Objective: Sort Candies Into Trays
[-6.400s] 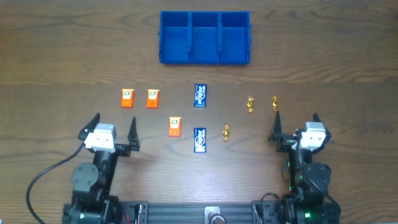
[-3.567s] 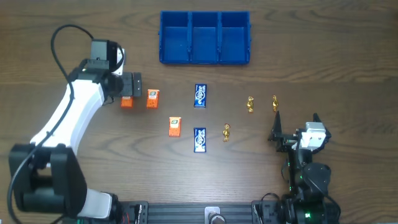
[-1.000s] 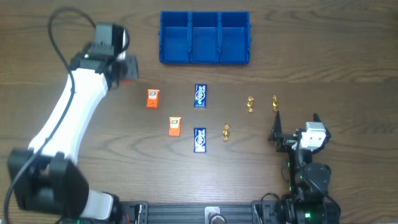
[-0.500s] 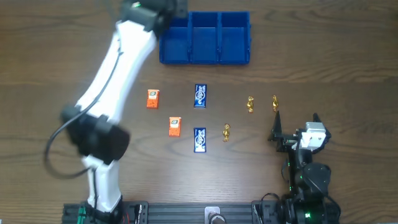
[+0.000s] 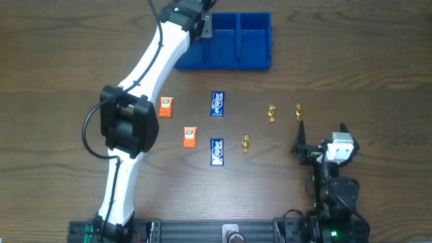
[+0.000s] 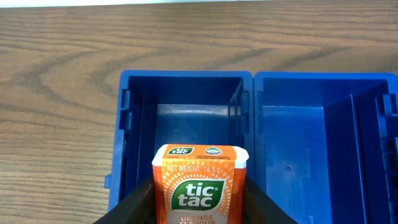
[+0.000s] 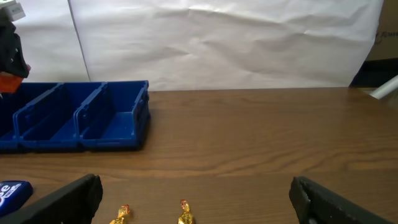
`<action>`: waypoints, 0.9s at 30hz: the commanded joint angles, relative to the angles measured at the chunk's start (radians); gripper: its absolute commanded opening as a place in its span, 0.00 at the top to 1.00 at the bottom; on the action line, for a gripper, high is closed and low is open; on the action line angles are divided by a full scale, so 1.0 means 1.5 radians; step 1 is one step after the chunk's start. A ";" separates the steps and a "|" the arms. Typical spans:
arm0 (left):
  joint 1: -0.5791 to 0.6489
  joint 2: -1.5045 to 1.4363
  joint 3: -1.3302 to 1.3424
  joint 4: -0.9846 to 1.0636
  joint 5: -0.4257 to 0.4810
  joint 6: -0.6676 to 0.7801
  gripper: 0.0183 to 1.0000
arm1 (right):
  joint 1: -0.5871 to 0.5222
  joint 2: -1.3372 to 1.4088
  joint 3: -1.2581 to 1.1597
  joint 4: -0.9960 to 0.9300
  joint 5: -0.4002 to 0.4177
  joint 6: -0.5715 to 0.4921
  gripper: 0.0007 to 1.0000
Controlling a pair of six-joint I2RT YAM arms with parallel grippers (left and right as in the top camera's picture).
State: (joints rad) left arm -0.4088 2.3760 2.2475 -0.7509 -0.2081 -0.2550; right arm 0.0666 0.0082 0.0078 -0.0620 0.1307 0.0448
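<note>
The left tool (image 6: pixel 199 210), clamped on an orange mint box (image 6: pixel 200 177), hung over the left-end compartment of the blue tray (image 6: pixel 186 77), apparently mid-drop and needing only to release, while the right tool (image 5: pixel 320 137) sat spread and empty

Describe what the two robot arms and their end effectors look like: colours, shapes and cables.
The left arm has long white links joined by chunky black joints, with a black cable looping beside it. The left end effector is black. The right arm is black, with small green lights near its base. The right end effector has a light grey block and two dark, tapered fingers.
</note>
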 commanded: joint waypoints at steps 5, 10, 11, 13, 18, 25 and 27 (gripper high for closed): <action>0.015 -0.011 0.021 0.002 0.007 -0.004 0.29 | -0.003 -0.004 0.000 -0.003 0.004 0.004 0.00; 0.005 -0.086 -0.017 0.012 -0.031 -0.001 0.19 | -0.003 -0.004 0.000 -0.003 0.004 0.004 0.00; 0.001 -0.115 -0.043 0.021 -0.039 0.001 0.18 | -0.003 -0.004 0.000 -0.003 0.004 0.004 0.00; -0.007 -0.190 -0.125 0.053 -0.044 0.004 0.18 | -0.003 -0.004 0.000 -0.003 0.004 0.004 0.00; -0.030 -0.369 -0.388 0.134 -0.043 0.004 0.18 | -0.003 -0.004 0.000 -0.003 0.004 0.004 0.00; -0.046 -0.465 -0.672 0.223 -0.021 -0.025 0.10 | -0.003 -0.004 0.000 -0.003 0.004 0.004 0.00; -0.037 -0.464 -0.725 0.245 0.001 -0.038 0.07 | -0.003 -0.004 0.000 -0.003 0.004 0.004 0.00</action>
State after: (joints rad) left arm -0.4816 1.6493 1.3090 -0.4171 -0.2459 -0.2691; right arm 0.0666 0.0082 0.0078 -0.0620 0.1303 0.0444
